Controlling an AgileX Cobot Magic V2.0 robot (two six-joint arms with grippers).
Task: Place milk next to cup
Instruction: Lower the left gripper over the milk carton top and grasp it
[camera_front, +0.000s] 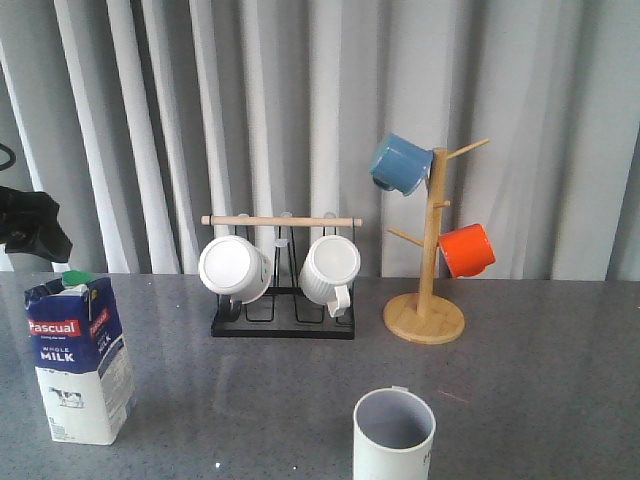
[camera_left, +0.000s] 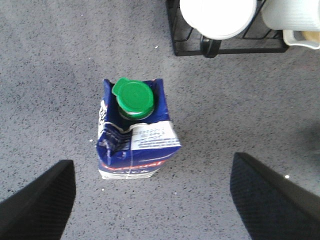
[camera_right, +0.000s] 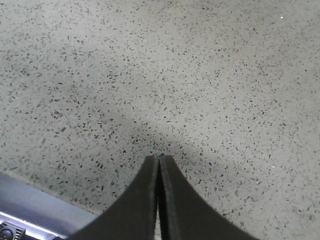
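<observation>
**Milk not yet picked up — approach stage**

Milk (camera_front: 80, 358) is standing upright on table (camera_front: 540, 400) at robot's left, well apart from cup (camera_front: 394, 434) near front centre. Left gripper (camera_left: 152, 200) is hovering above carton w/ jaws wide, holding nothing. Right gripper (camera_right: 159, 195) is sitting w/ fingers pressed together, empty. Grasp, carry & placing all remaining, by my read.

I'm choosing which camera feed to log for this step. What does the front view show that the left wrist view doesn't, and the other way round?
Only the front view shows the cup at the near edge, the wooden mug tree with the blue mug and orange mug, and the curtain. Only the left wrist view gives a close-up of the left end effector, open, above the milk's green cap. Both show the milk, upright, the black rack with white mugs, and the grey table.
</observation>
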